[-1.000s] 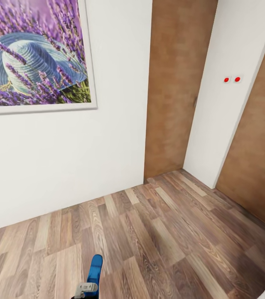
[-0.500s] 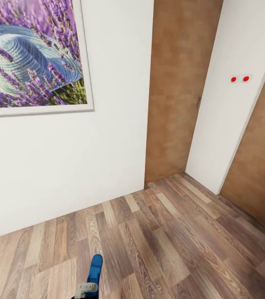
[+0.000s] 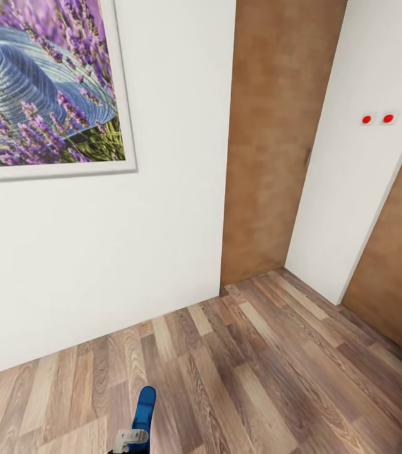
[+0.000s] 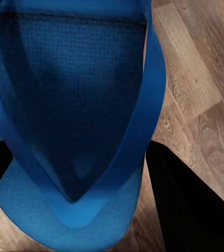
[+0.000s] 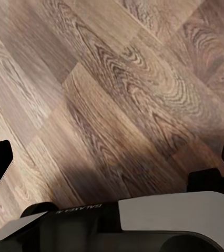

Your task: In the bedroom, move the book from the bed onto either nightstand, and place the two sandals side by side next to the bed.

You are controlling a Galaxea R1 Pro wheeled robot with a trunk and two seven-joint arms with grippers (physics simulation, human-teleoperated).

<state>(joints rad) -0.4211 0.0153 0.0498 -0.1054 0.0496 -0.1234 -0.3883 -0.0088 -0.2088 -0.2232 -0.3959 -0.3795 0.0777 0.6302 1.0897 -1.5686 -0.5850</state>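
One blue sandal, carried above wood floor.
Left gripper pinches it; right gripper spread, holding nothing.

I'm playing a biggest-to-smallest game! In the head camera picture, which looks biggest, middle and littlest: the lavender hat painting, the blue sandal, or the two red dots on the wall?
As they look in the head view:
1. Lavender hat painting
2. Blue sandal, only partly seen
3. Red dots, though they sit farther away

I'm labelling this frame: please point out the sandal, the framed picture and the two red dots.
sandal (image 4: pixel 75 105), left wrist view, on its textured footbed between the straps.
framed picture (image 3: pixel 43 82), head view, on the printed hat.
red dots (image 3: pixel 367 119), head view, on the left dot.
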